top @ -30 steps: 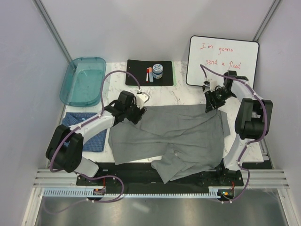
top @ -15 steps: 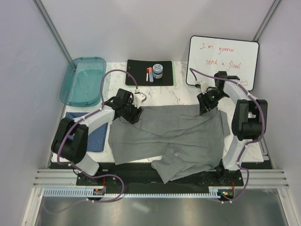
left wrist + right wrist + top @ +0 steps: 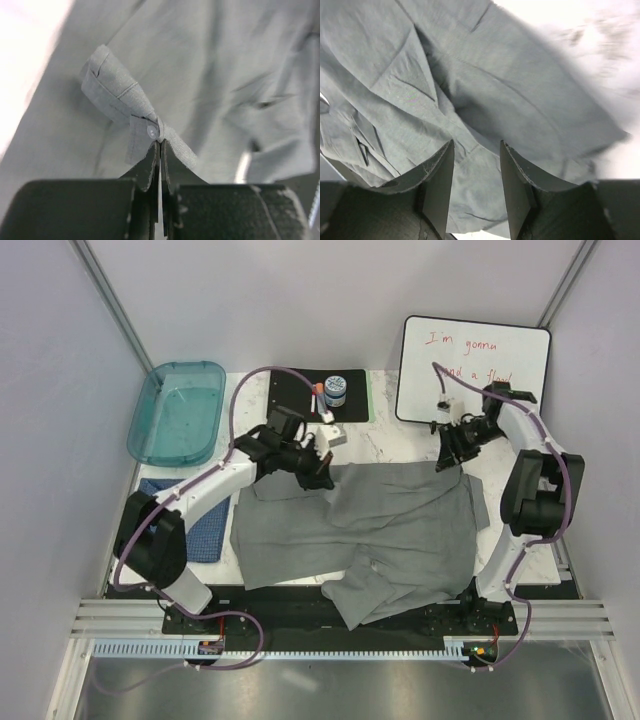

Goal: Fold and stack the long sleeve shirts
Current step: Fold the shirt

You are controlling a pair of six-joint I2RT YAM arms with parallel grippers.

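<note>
Grey shirt lies spread over the mid counter, rumpled, bottom part hanging off the near edge by the arm bases, so not folded yet. Its cuff, button showing, is pinched in the left gripper, jaws closed tight on the cloth, at the shirt's far-left side. Right gripper hovers over the far-right corner w/ jaws apart, nothing btwn them, cloth below. Blue shirt sits at the counter's left edge, just beside the grey one, partly under the left arm; looks like a flat folded rectangle. Progress est.: blue prob done, grey at an early stage, seemingly sleeve fold-in. Left to do: sleeves, body folds, then stack w/ blue. Teal tray far left and whiteboard far right, not involved.
</note>
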